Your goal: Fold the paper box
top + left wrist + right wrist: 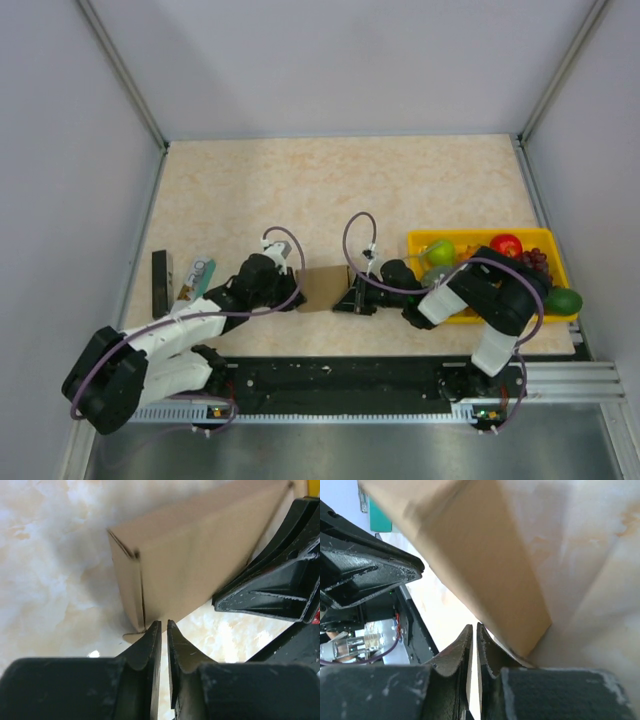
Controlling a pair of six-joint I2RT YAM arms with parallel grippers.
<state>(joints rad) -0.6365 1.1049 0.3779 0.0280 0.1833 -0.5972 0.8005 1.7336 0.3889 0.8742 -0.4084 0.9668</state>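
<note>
paper box stands between the left tool and right tool, both nearly closed against its ends.

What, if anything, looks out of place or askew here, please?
Only one small thing. The box stands on its edge, and a flap pokes out flat from under its lower corner, apparently untucked. Nothing looks spilled or torn.

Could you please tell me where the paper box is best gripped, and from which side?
Take the paper box by its narrow left end, coming in from the left arm's side. Its broad brown faces look too wide to span, while that end is slim and has a thin flap to pinch.
</note>
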